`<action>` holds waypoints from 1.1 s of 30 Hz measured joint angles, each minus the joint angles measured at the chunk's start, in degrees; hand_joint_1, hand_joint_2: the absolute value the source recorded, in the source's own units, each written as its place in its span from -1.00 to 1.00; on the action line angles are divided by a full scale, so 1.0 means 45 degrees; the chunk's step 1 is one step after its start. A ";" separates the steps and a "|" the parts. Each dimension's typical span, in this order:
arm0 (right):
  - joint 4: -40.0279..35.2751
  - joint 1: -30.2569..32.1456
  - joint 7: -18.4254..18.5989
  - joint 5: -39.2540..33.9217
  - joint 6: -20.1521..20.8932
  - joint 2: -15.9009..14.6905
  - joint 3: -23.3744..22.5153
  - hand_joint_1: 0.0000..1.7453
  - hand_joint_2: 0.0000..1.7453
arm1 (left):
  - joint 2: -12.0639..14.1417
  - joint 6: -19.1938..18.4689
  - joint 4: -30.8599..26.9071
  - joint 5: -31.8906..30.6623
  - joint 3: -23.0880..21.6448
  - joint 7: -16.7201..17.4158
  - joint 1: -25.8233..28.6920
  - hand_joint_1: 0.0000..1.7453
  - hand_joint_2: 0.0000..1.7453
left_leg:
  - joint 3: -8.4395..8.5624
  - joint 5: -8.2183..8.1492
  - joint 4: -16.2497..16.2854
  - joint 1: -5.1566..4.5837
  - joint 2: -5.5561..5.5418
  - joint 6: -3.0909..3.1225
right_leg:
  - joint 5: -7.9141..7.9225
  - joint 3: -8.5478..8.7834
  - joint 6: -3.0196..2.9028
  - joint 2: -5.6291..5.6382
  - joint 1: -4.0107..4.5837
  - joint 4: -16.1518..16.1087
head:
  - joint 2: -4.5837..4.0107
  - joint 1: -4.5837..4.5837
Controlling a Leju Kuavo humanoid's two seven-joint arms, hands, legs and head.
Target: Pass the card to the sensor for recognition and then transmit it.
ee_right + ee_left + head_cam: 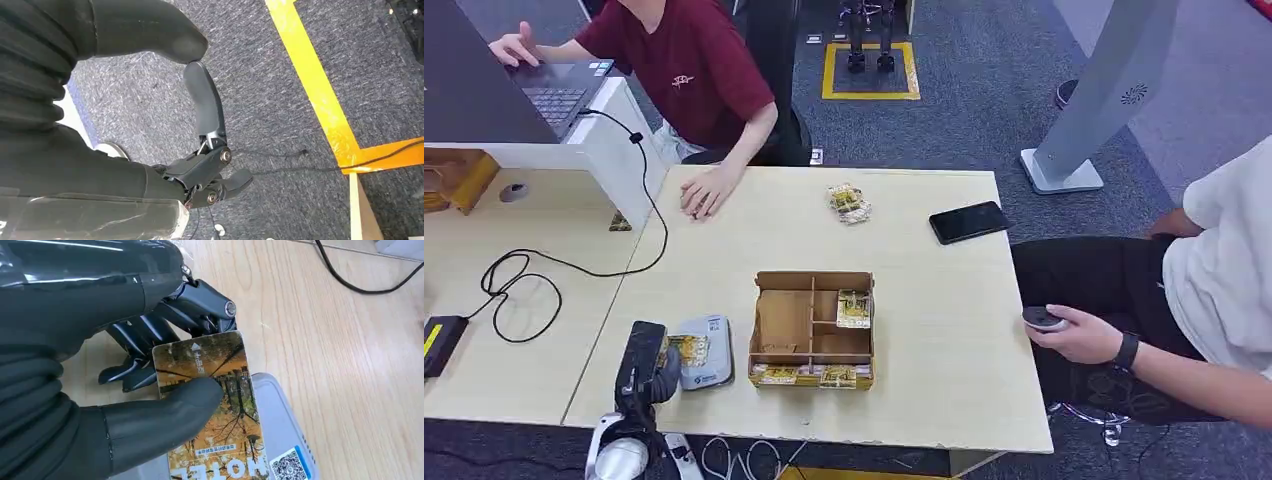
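Right now the left hand holds the card directly over the grey sensor pad, thumb pressed on the card's printed face and the dark fingers curled behind it, so the card is clamped flat between them. In the head view this hand sits at the near edge of the counter, just left of the cardboard tray that has more cards in its compartments. The step in hand looks like the recognition pass. Whether the card touches the pad I cannot tell. Next, I judge, the card must be lifted off and handed on, perhaps toward the seated person. The right hand hangs over carpet, fingers curled, holding nothing.
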 joint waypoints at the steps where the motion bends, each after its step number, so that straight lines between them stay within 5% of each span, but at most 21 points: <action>1: 0.0000 0.0000 -0.0009 0.0000 0.0000 0.0000 0.0000 -1.00 1.00 | 0.0010 0.0039 0.0019 0.0015 0.0000 0.0000 -0.0007 1.00 1.00 | 0.0000 0.0000 0.0000 0.0000 0.0000 0.0000 | 0.0000 0.0000 0.0000 0.0000 0.0000 0.0000 | 0.0000 0.0000; 8: 0.0000 0.0003 -0.0015 0.0000 -0.0039 0.0000 0.0000 -1.00 1.00 | 0.0054 0.0350 0.0073 -0.0375 -0.0029 -0.0044 -0.0019 1.00 1.00 | 0.0000 -0.0001 0.0000 0.0000 0.0000 0.0000 | 0.0000 -0.0002 0.0000 0.0002 0.0000 0.0000 | 0.0000 0.0000; 17: 0.0000 0.0046 -0.0015 0.0000 -0.0180 0.0000 -0.0005 -1.00 1.00 | 0.0093 0.1195 0.0121 -0.3216 -0.0355 0.0875 -0.0102 1.00 1.00 | 0.0003 -0.0001 0.0000 0.0000 0.0001 0.0000 | 0.0000 -0.0003 0.0000 0.0003 0.0000 0.0000 | 0.0000 0.0000; 28: 0.0000 0.0090 -0.0024 0.0000 -0.0209 0.0000 -0.0005 -1.00 1.00 | 0.0093 0.1209 0.0121 -0.3444 -0.0432 0.0923 -0.0132 1.00 1.00 | 0.0003 -0.0001 0.0000 0.0000 0.0001 0.0000 | 0.0000 -0.0003 0.0000 0.0004 0.0000 0.0000 | 0.0000 0.0000; 33: 0.0000 0.0150 -0.0190 0.0000 -0.0277 0.0000 -0.0010 -1.00 1.00 | 0.0063 0.1259 -0.0266 -0.2696 -0.0432 -0.0988 -0.0059 1.00 1.00 | 0.0002 0.0000 0.0001 0.0000 0.0001 0.0000 | 0.0000 -0.0004 0.0000 0.0004 0.0000 0.0000 | 0.0000 0.0000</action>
